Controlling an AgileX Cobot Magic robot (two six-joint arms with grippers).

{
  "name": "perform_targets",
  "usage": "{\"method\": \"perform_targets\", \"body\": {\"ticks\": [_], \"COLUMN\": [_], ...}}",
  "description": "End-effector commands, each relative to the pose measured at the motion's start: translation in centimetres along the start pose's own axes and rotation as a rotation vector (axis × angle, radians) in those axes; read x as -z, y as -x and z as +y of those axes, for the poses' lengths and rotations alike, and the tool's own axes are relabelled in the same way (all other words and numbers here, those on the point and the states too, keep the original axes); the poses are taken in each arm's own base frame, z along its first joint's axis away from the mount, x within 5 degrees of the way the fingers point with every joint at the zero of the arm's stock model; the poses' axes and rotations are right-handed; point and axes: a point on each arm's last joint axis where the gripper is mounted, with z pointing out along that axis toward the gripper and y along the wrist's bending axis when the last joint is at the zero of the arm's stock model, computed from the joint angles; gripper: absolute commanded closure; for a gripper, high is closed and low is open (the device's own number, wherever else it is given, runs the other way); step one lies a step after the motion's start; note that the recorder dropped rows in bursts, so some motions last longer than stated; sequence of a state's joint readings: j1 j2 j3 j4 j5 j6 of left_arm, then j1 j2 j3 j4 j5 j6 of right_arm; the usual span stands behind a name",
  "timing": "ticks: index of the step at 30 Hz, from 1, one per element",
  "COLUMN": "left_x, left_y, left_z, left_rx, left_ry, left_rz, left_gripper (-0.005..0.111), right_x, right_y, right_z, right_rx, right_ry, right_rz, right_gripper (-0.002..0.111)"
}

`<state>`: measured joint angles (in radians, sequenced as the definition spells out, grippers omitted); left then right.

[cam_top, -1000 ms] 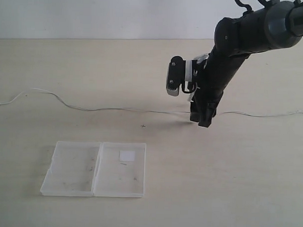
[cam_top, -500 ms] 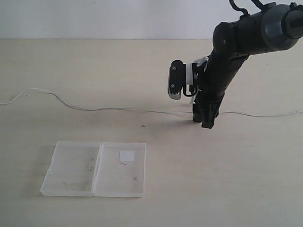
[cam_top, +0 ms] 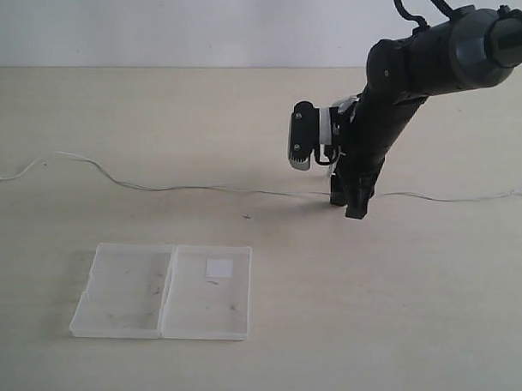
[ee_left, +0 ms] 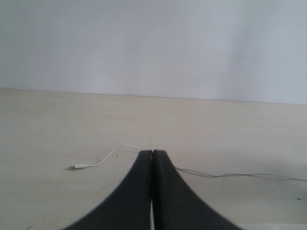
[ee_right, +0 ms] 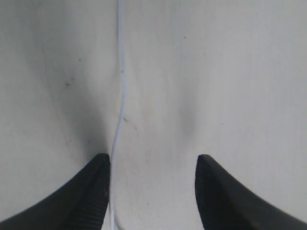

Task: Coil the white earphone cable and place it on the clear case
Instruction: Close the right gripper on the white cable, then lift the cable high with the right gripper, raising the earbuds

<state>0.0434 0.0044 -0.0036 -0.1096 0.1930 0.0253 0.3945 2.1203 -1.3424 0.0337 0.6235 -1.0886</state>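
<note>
Exterior view is showing the white earphone cable (cam_top: 201, 190) stretching sideways across the tabletop (cam_top: 411, 321), nearly frame edge to edge. The right tool (cam_top: 353, 207) is straddling it, jaws spread, wire passing just beside one finger. The clear case (cam_top: 125, 294) is lying open, well apart, bare tabletop surrounding it. The left tool (ee_left: 152, 154) is sitting clenched.

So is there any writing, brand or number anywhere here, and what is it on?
"PiP": white letters on the right arm, cut off by the picture's edge.
White sticker in the clear case: looks blank.
Small dark cross mark on the table: no letters.
Nothing else is readable in any view.
</note>
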Motion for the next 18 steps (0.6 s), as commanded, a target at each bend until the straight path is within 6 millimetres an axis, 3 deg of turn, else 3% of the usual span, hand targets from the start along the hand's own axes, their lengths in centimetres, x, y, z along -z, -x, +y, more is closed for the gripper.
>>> {"method": "perform_targets", "body": {"ticks": [1,4,10,15,18], "left_x": [0.0,0.0,0.0,0.0,0.0], "left_y": [0.0,0.0,0.0,0.0,0.0], "left_z": [0.0,0.0,0.0,0.0,0.0], "left_rx": [-0.001,-0.001,-0.001,-0.001,-0.001], "left_ry": [-0.004,-0.004,-0.004,-0.004,-0.004], "left_rz": [-0.007,-0.007,-0.007,-0.007,-0.007], "left_gripper": [0.107,0.107,0.107,0.107,0.107], "right_x": [-0.3,-0.3,-0.3,0.1,1.9], "right_y": [0.1,0.2,0.2,0.2,0.4], "right_z": [-0.1,-0.3,-0.4,-0.4,-0.6], "right_rx": [0.032,0.037,0.099,0.028,-0.047], "right_ry": [-0.008,-0.031,-0.04,-0.04,-0.055], "right_rz": [-0.003,-0.015,-0.017,-0.018,-0.029], "right_gripper": [0.062,0.072,0.108,0.108,0.108]}}
